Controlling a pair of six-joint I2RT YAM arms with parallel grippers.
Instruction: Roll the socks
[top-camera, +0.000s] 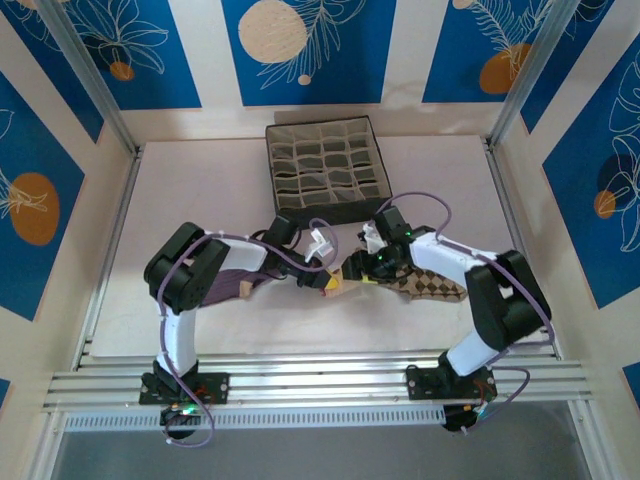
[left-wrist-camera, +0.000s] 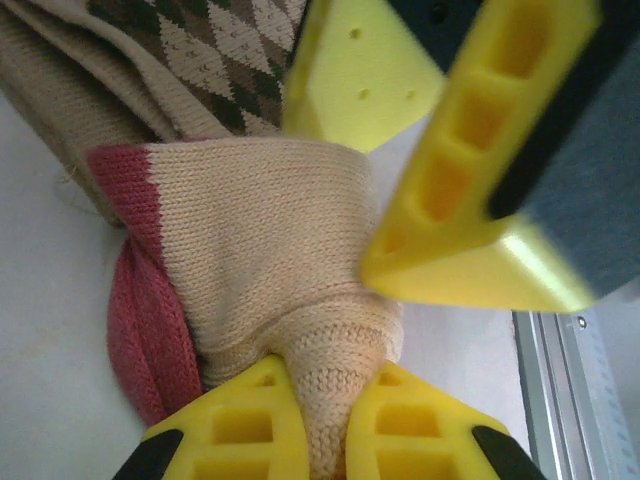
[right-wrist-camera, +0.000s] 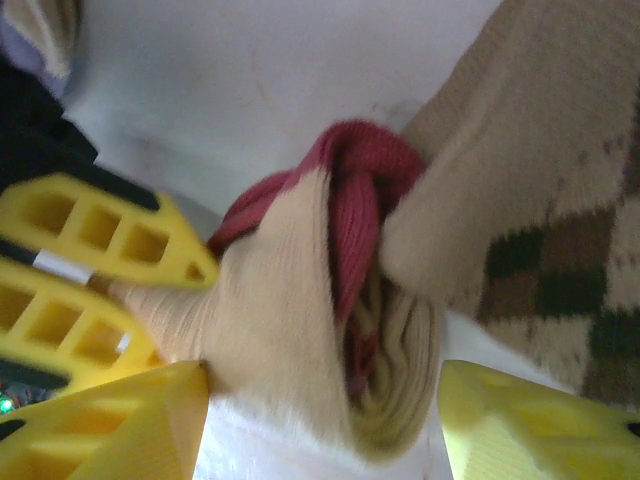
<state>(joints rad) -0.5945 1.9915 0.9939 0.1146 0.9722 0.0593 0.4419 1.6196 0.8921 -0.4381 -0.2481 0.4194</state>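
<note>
Left pincer (left-wrist-camera: 322, 390) is seen clamped on the gathered end of the beige knitted sock with maroon toe (left-wrist-camera: 260, 230), which is bunched on the near half of the white desk (top-camera: 200, 190). Right pincer (right-wrist-camera: 325, 400) is seen apart, its fingers set either side of that bundle. The brown-cream diamond-patterned sock (top-camera: 430, 287) is laid against the bundle, and the dark purple sock (top-camera: 235, 280) is found beneath the left arm. A grey fabric compartment box (top-camera: 330, 217) is noted at the back, and blue leaf-printed wall panels (top-camera: 300, 40) behind it.

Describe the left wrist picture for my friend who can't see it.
The left tool pinches a bunched beige sock with a maroon toe on a white table. The right tool sits open at upper right, and a diamond-patterned sock lies behind.
</note>
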